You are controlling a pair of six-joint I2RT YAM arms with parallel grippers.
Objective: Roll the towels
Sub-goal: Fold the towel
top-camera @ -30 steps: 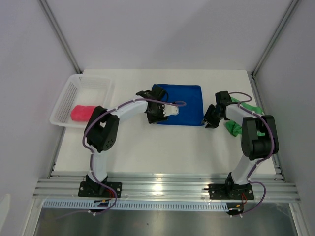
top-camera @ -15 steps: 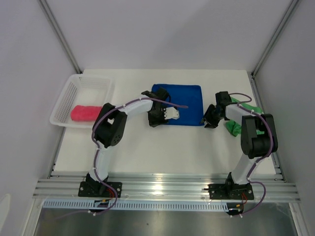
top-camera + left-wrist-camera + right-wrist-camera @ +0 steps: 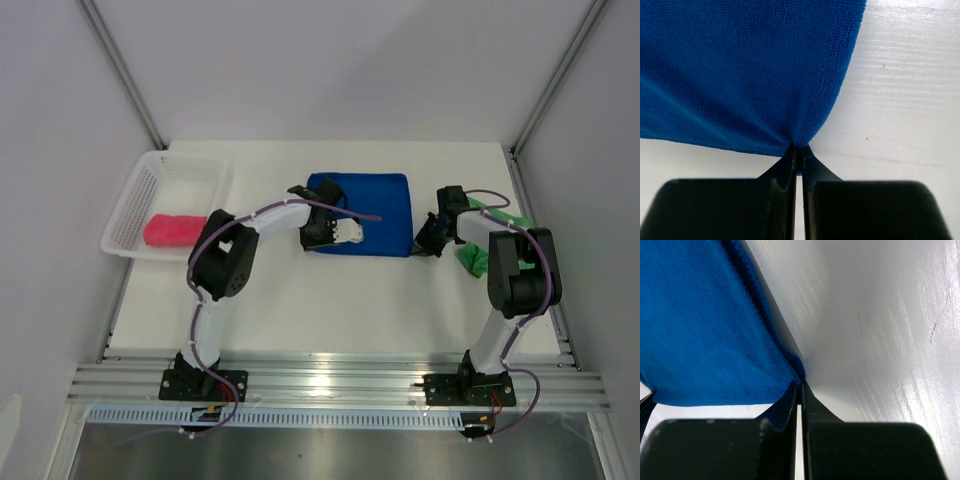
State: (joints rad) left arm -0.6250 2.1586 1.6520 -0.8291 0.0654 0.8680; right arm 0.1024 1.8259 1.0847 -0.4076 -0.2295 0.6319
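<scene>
Blue towel (image 3: 372,203) lies flat on the table (image 3: 320,305). Left gripper (image 3: 798,150) is clamped on its near left corner; right gripper (image 3: 799,387) is clamped on the near right.

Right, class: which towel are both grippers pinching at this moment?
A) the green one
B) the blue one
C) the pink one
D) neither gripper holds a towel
B: each wrist view shows closed fingertips, the left gripper and the right gripper, clamped on a corner of the blue towel.
</scene>
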